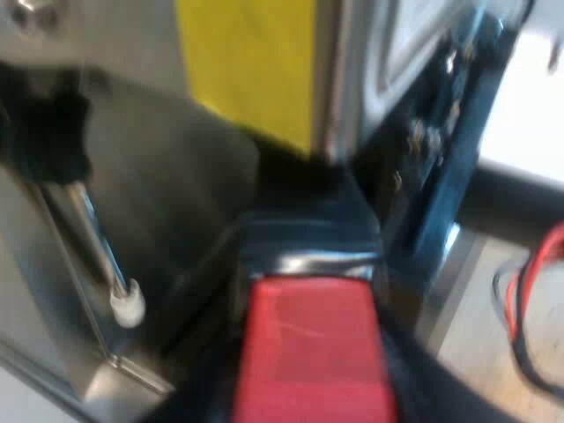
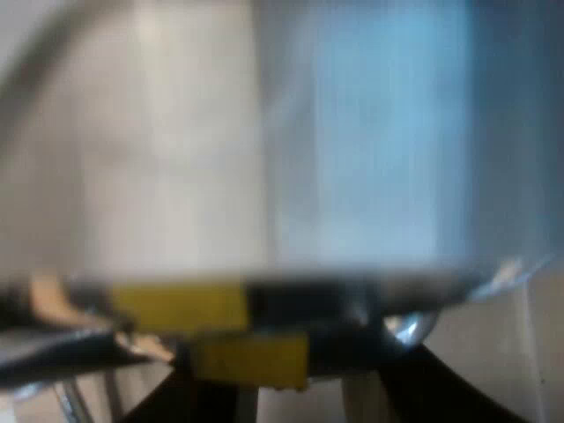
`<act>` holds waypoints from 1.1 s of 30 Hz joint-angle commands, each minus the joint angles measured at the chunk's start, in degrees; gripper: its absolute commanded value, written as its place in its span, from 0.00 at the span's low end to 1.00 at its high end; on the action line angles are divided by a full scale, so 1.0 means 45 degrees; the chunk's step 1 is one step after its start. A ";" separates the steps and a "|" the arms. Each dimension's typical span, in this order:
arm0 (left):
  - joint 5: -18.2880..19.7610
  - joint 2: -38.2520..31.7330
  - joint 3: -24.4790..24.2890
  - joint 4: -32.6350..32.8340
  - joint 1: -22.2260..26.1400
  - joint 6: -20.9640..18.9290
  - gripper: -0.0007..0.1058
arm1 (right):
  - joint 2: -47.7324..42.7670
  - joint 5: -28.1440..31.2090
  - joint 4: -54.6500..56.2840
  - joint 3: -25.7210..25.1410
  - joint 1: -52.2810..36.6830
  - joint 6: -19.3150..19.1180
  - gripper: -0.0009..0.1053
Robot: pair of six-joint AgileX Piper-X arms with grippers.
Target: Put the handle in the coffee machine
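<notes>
The holder's handle runs from my left gripper toward the espresso machine's steel front. Its red end lies close under the camera, and its dark taped part reaches into the shadow beneath the machine. Black fingers press on both sides of the red end, so the gripper is shut on the handle. The metal head of the holder is hidden. In the right wrist view, a shiny steel surface stands very close, above a black rim with yellow tape.
A steam wand with a white tip hangs from the machine beside the handle. A yellow panel and a dark blue frame stand behind it. Red and black cables lie on the pale surface.
</notes>
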 commanded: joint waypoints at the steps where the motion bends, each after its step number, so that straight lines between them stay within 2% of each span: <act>1: 0.1373 -0.0426 -0.0456 -0.0788 0.0085 -0.0154 0.62 | -0.0308 0.0124 -0.1422 -0.0227 -0.0047 -0.0334 0.25; 5: 0.1350 -0.0470 -0.0456 -0.0780 0.0085 -0.0154 0.61 | -0.0308 0.0124 -0.1680 -0.0227 -0.0047 -0.0768 0.25; 12: 0.1261 -0.1030 -0.0456 -0.0780 0.0228 -0.0154 0.60 | -0.0308 0.0124 -0.1688 -0.0227 -0.0047 -0.0772 0.25; 15: 0.1261 -0.1461 -0.0456 -0.0780 0.0740 -0.0208 0.60 | -0.0308 0.0124 -0.1688 -0.0227 -0.0047 -0.0772 0.25; 17: 0.1004 -0.1517 -0.0513 -0.0780 0.1221 -0.1204 0.50 | -0.0308 0.0124 -0.1688 -0.0227 -0.0047 -0.0772 0.25; 18: 0.0970 -0.1508 -0.0530 -0.0780 0.1256 -0.1306 0.48 | -0.0308 0.0124 -0.1688 -0.0227 -0.0047 -0.0772 0.25; 20: 0.0346 -0.1508 -0.0722 -0.0780 0.1487 -0.2142 0.21 | -0.0308 0.0124 -0.1688 -0.0227 -0.0047 -0.0772 0.25; 21: 0.0062 -0.1508 -0.0779 -0.0780 0.1486 -0.2182 0.14 | -0.0308 0.0124 -0.1688 -0.0227 -0.0047 -0.0772 0.25; 22: -0.0333 -0.1508 -0.0889 -0.0780 0.1486 -0.2182 0.03 | -0.0308 0.0124 -0.1688 -0.0227 -0.0047 -0.0772 0.25; 24: -0.1058 -0.1508 -0.1085 -0.0717 0.1370 -0.2175 0.02 | -0.0308 0.0124 -0.1688 -0.0227 -0.0047 -0.0772 0.25; 26: -0.1985 -0.1368 -0.1576 0.0218 0.1056 -0.2128 0.02 | -0.0308 0.0124 -0.1688 -0.0227 -0.0047 -0.0772 0.25; 27: -0.2116 -0.1307 -0.1729 0.0460 0.0972 -0.2094 0.02 | -0.0308 0.0124 -0.1688 -0.0227 -0.0047 -0.0772 0.25; 29: -0.3067 -0.0893 -0.2288 0.1805 0.0383 -0.1600 0.02 | -0.0308 0.0124 -0.1688 -0.0227 -0.0047 -0.0772 0.25; 31: -0.3901 -0.0696 -0.2568 0.2444 0.0120 -0.1139 0.02 | -0.0308 0.0124 -0.1688 -0.0227 -0.0047 -0.0772 0.25; 32: -0.4494 -0.0536 -0.2729 0.2778 -0.0092 -0.0849 0.02 | -0.0308 0.0124 -0.1688 -0.0227 -0.0047 -0.0772 0.25; 33: -0.5566 -0.0226 -0.2962 0.3250 -0.0469 -0.0412 0.02 | -0.0308 0.0124 -0.1688 -0.0227 -0.0047 -0.0772 0.25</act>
